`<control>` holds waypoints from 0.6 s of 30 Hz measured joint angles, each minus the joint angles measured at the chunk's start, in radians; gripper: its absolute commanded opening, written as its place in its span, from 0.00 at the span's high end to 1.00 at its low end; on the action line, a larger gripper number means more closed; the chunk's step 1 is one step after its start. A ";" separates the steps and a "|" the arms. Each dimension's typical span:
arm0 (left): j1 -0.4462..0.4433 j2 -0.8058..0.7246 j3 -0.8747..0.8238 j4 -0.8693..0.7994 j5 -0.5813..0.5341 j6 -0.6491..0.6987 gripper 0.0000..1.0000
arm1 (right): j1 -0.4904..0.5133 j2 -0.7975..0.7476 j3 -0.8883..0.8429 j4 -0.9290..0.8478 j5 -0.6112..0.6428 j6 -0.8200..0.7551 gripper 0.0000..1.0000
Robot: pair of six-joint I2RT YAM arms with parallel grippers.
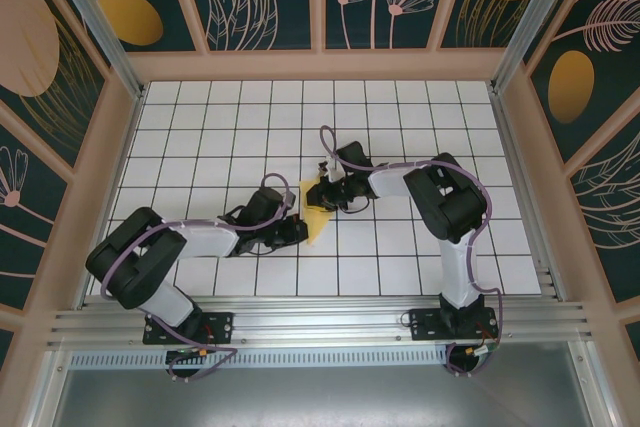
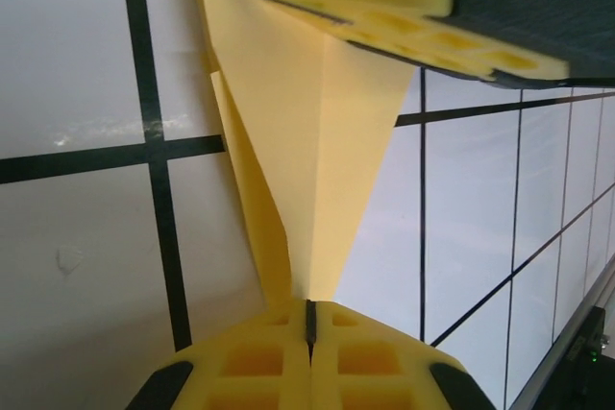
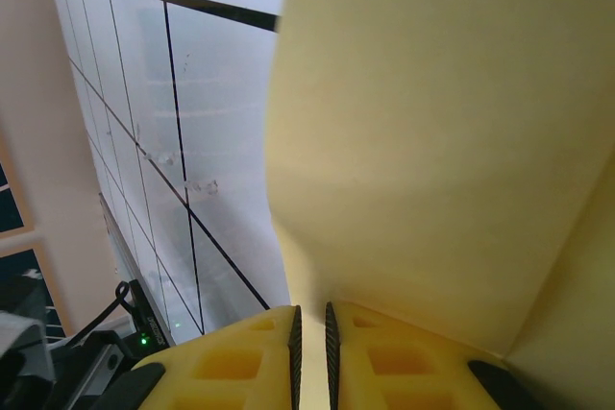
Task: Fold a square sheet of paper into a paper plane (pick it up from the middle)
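The square sheet of paper is folded into a pale-yellow pointed dart, the paper plane [image 1: 318, 209], held just above the white grid table between both arms. In the left wrist view it [image 2: 317, 160] narrows along a centre crease to a tip that runs into my left gripper [image 2: 309, 319], whose jaws are pressed together on it. My right gripper [image 3: 309, 333] is part open around the wide end of the paper [image 3: 432, 141], with a thin strip of yellow between its pads. Its yellow fingers [image 2: 404, 16] show at the top of the left wrist view. From above, the left gripper [image 1: 300, 230] and the right gripper [image 1: 330, 187] sit at opposite ends.
The white grid table [image 1: 200, 127] spreads out around the paper. Pinkish wall frames [image 1: 110, 167] close in the left, right and back sides. An aluminium rail [image 1: 320, 322] carrying both arm bases runs along the near edge.
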 measured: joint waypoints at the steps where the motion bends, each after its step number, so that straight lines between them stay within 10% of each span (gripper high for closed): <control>1: 0.000 0.006 0.000 0.002 0.000 0.000 0.94 | 0.000 0.000 0.000 0.000 0.000 0.000 0.81; 18: 0.000 -0.112 -0.026 0.036 0.016 -0.015 0.87 | 0.000 0.000 0.000 0.000 0.000 0.000 0.81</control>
